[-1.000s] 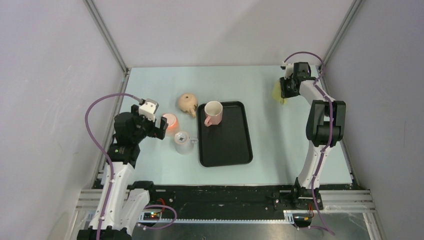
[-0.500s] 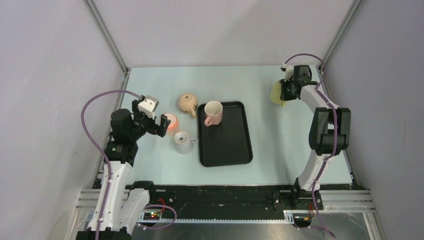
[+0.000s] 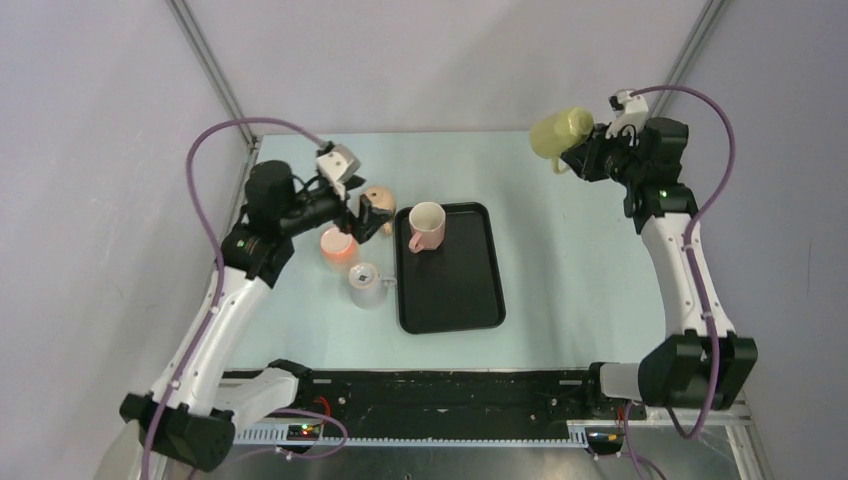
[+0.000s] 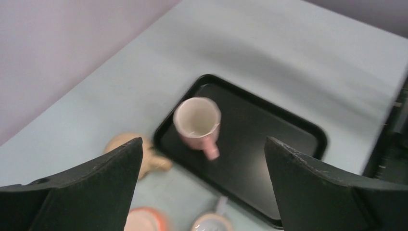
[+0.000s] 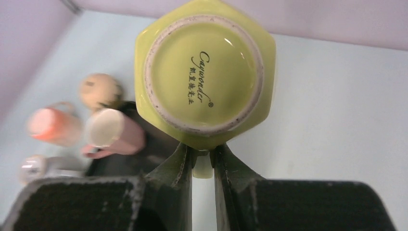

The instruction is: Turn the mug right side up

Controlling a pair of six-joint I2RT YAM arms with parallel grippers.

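With its fingers pinched together on the handle, the right hand (image 5: 203,160) holds the yellow-green mug (image 5: 204,72) clear of the surface (image 3: 570,290). From the wrist view the mug sits at 12 o'clock of the fingertips, with its stamped base toward the camera and its mouth pointing away. From above, hand and mug hang over the surface's 1 o'clock corner, the mug on the hand's 10 o'clock side and tipped onto its side.

The left hand (image 4: 203,144) has its fingers wide apart with nothing between them, and it hovers above the tan pot (image 3: 375,203).

The black tray (image 3: 470,300) lies mid-surface. A pink mug (image 3: 426,226) stands mouth up in its 11 o'clock corner and appears empty. Off the tray's 9 o'clock edge are an orange cup (image 3: 339,245) and a pale mug (image 3: 367,284), the latter just beside the rim.
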